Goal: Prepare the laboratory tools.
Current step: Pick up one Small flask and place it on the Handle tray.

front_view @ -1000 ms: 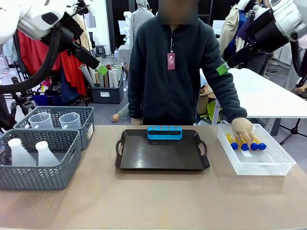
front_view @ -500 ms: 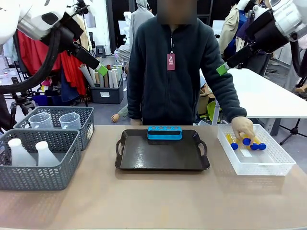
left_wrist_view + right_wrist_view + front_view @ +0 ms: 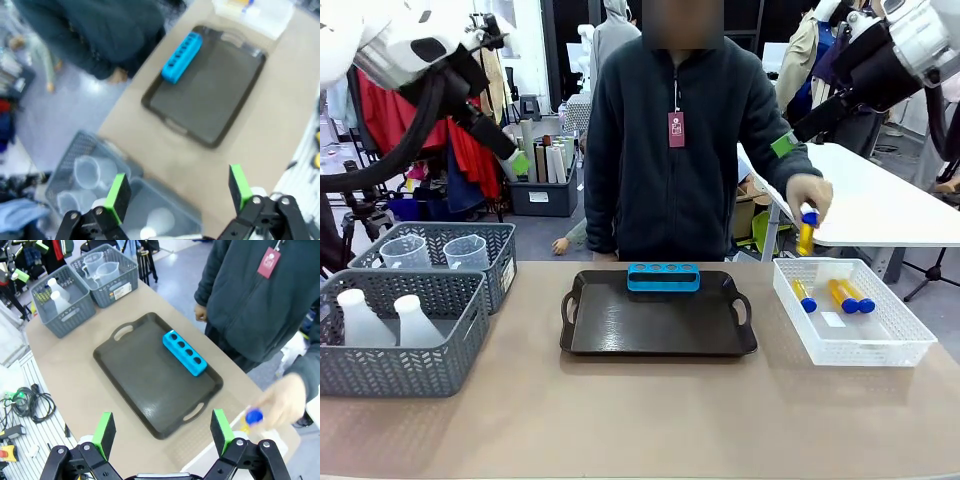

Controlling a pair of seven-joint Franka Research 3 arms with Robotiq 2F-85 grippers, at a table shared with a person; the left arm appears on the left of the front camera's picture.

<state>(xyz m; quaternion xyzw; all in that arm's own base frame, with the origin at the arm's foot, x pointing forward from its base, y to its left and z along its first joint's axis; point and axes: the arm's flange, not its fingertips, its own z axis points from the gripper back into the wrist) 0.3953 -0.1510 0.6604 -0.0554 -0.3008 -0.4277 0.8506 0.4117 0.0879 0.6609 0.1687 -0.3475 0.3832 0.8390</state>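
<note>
The left tool (image 3: 178, 192) hangs high over the worktop (image 3: 640, 420), fingers spread wide and empty. Below it, two grey baskets (image 3: 400, 375) sort the stock: flasks (image 3: 365, 315) in the near one, beakers (image 3: 405, 250) in the one behind, whose label (image 3: 507, 275) is too small to read. The tray (image 3: 655, 340) sits mid-worktop with a blue rack (image 3: 663, 277) at its far edge, holes up, probably to take tubes. The person's red tag (image 3: 676, 128) is unreadable. Their hand (image 3: 807, 195) holds one tube (image 3: 806, 235) cap-up above the white bin (image 3: 865, 350), where three more tubes (image 3: 848, 296) lie. The right tool (image 3: 162, 432) is likewise wide and empty.
</note>
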